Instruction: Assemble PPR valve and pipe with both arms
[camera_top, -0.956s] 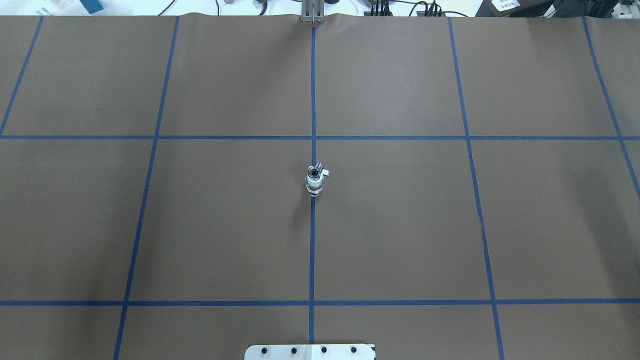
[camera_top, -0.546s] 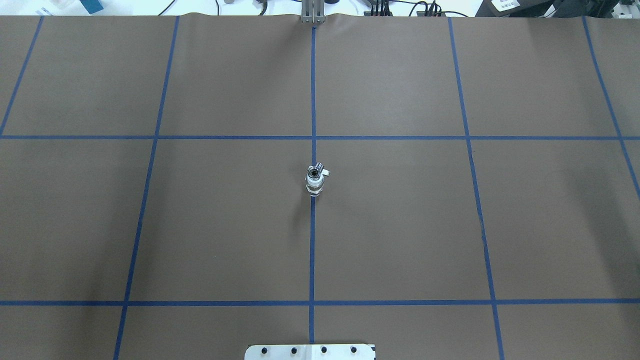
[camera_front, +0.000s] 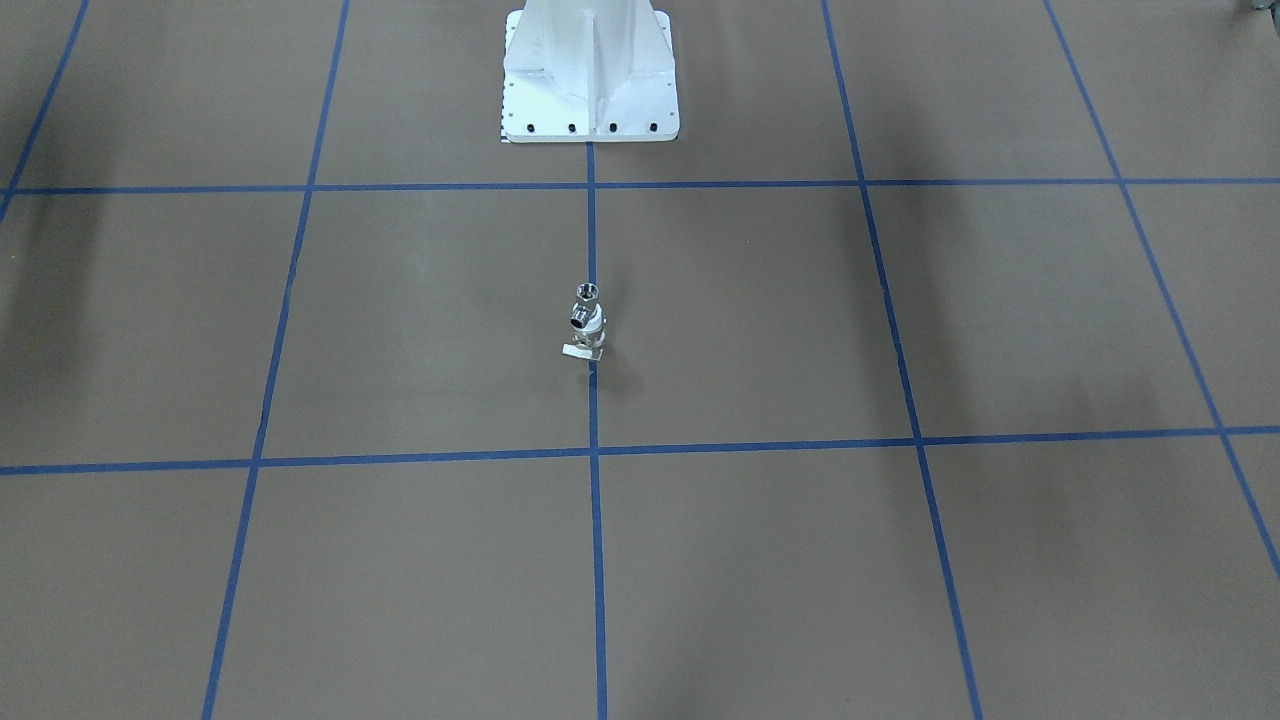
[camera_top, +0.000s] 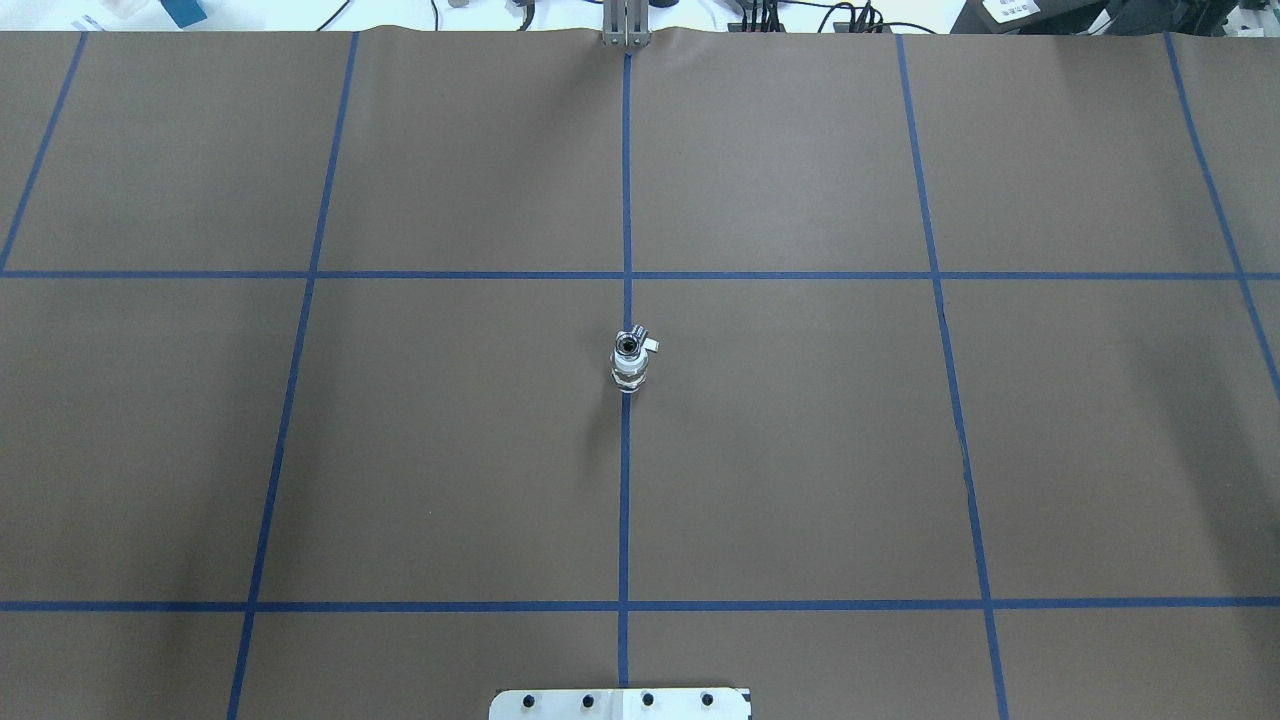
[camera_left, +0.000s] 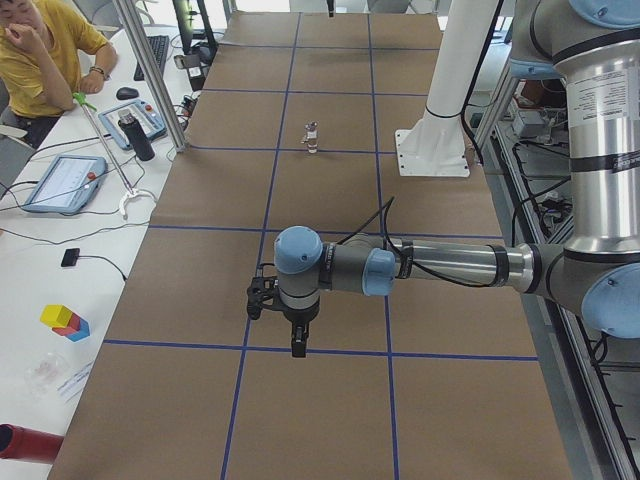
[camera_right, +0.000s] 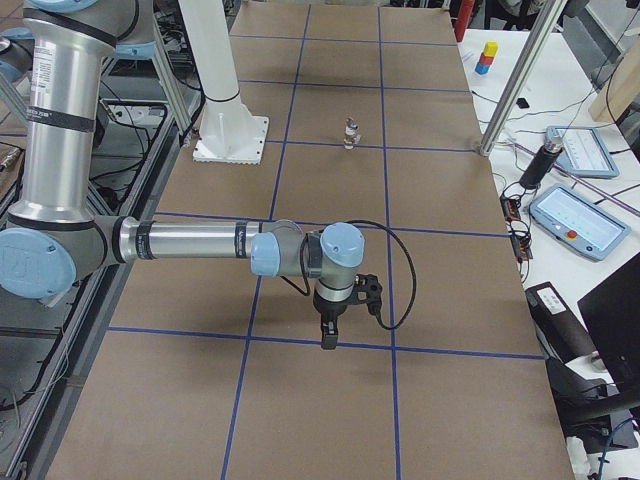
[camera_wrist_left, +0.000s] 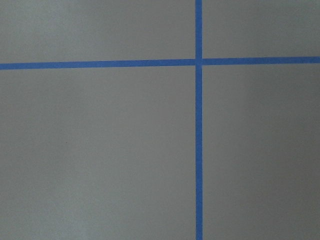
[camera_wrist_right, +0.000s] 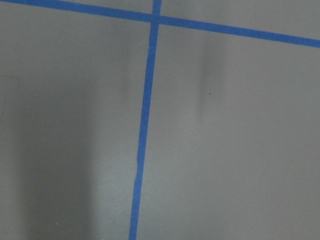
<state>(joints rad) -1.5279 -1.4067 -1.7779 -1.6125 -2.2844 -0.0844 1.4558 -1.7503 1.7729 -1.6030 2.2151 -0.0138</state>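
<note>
Left tool (camera_left: 297, 345) and right tool (camera_right: 327, 338), well apart from the work.
Nearest, both hang over the tabletop (camera_left: 200, 420), their jaws wide open; farther, the PPR valve (camera_front: 585, 345) stands mid-tabletop under the pipe (camera_front: 583, 318), and I judge any glancing approach would topple it.

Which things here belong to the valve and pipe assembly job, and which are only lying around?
For the job: small white-and-silver valve with pipe fitting, standing mid-table; left arm's black gripper; right arm's black gripper.
Lying about: black cylindrical bottle; stacked coloured blocks; blue-framed tablet.
</note>
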